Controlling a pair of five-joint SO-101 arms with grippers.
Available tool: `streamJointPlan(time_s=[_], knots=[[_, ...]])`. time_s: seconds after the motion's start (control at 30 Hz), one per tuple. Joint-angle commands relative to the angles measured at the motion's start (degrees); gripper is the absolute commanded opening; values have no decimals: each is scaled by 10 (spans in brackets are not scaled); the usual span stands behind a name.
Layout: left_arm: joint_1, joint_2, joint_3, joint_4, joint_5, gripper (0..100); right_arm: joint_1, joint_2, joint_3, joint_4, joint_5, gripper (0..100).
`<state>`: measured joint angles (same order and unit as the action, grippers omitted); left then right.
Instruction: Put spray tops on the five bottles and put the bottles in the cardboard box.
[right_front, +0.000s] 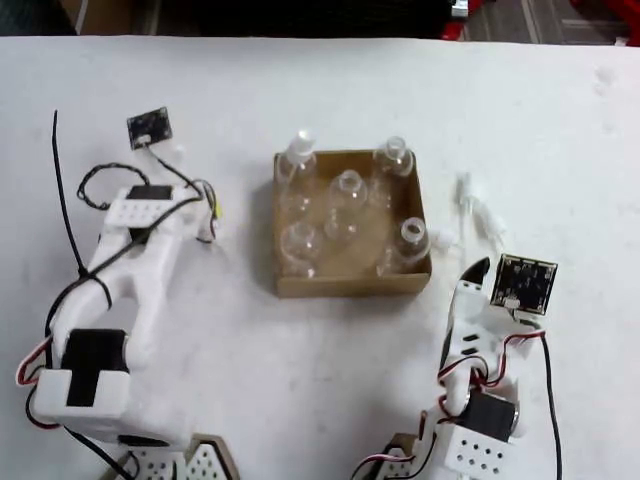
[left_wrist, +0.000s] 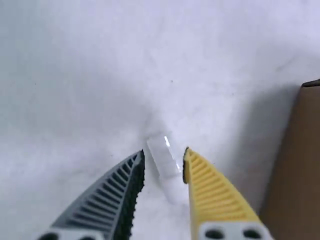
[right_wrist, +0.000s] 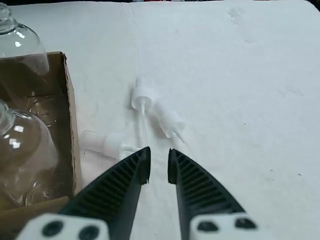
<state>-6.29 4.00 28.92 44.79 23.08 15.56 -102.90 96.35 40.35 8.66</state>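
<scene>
The left gripper (left_wrist: 164, 160) is down at the table with its grey and yellow jaws parted, and a small white piece (left_wrist: 162, 154) lies right between the tips, with the wall of the cardboard box (right_front: 350, 284) near it. On the other side, the right gripper (right_wrist: 159, 162) has its two black jaws a narrow gap apart with nothing in them. Three loose spray tops (right_wrist: 167, 121) lie on the table just ahead of it, close together and near the box. All five bottles (right_front: 347, 195) stand upright in the box, one in each corner and one in the middle. The table (right_front: 300, 90) is white and a bit mottled, with black and red cables (right_front: 65, 200) trailing around the arms. Past its far edge there's a strip of dark floor (right_front: 300, 18). The bottles are clear, with rounded shoulders and short necks. The one in the far corner on the left arm's side seems to carry a white top (right_front: 298, 148), while the others look open at the neck. The loose tops are white with thin tubes.
</scene>
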Motion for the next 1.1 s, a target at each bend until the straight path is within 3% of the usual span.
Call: streamJointPlan(time_s=[0.0, 0.23, 0.63, 0.83, 1.07], knots=[[-15, 28, -15, -40, 8, 121, -6, -4, 5, 0, -1, 53], [-25, 95, -93, 23, 11, 117, -6, -4, 5, 0, -1, 53], [-13, 116, -108, 22, 10, 116, -6, -4, 5, 0, -1, 53], [-13, 116, -108, 24, 5, 19, -6, -4, 5, 0, -1, 53], [-13, 110, -129, 33, 8, 27, -6, -4, 5, 0, -1, 53]])
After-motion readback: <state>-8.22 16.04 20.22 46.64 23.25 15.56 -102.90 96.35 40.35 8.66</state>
